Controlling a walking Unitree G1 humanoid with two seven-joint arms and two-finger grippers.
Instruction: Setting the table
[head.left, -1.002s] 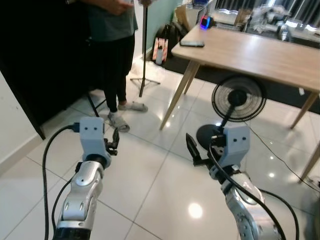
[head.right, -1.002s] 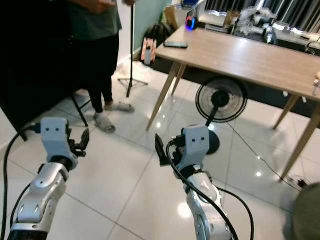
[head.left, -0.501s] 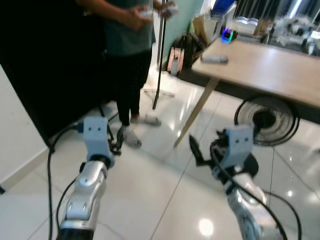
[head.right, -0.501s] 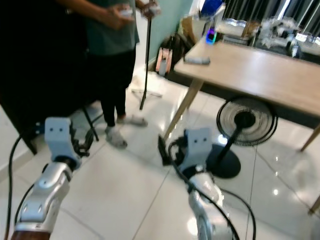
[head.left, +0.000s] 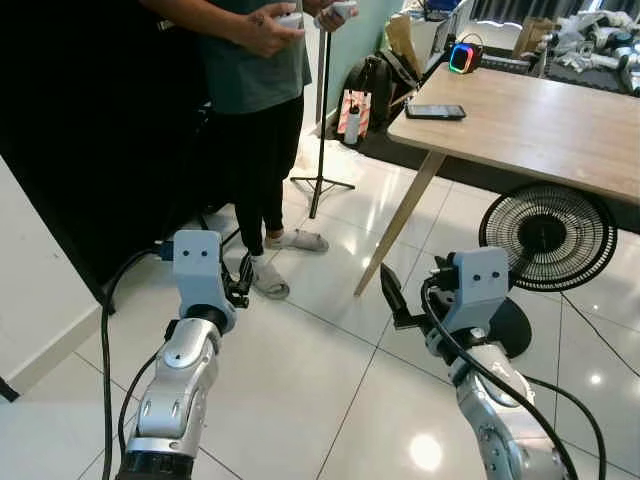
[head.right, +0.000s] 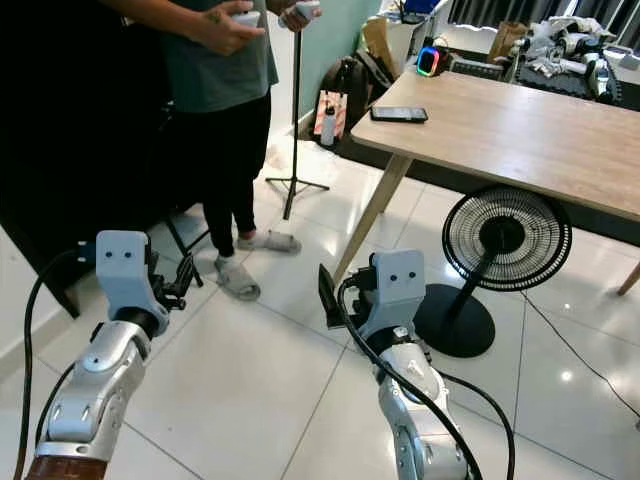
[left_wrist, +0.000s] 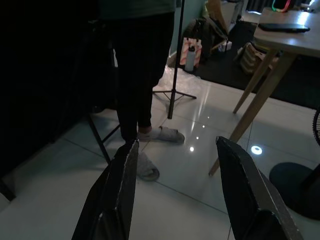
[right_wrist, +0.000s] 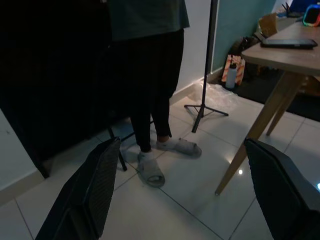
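A light wooden table (head.left: 540, 125) stands ahead on the right, with a dark phone (head.left: 435, 112) and a small speaker with a glowing ring (head.left: 462, 57) near its corner. Both arms are raised over the white tiled floor, well short of the table. My left gripper (head.left: 242, 280) is open with nothing between its fingers (left_wrist: 122, 190). My right gripper (head.left: 390, 297) is open too, and its fingers (right_wrist: 100, 185) are spread wide and hold nothing.
A person (head.left: 255, 90) stands ahead on the left holding two controllers, beside a thin tripod stand (head.left: 320, 150). A black floor fan (head.left: 545, 240) sits under the table's edge. Bags and a bottle (head.left: 352, 125) lie by the far wall. A dark wall (head.left: 90, 150) closes the left.
The whole picture has shifted, so the camera has moved: the person, table and fan sit differently in view. Both arms keep the same raised pose, grippers still open.
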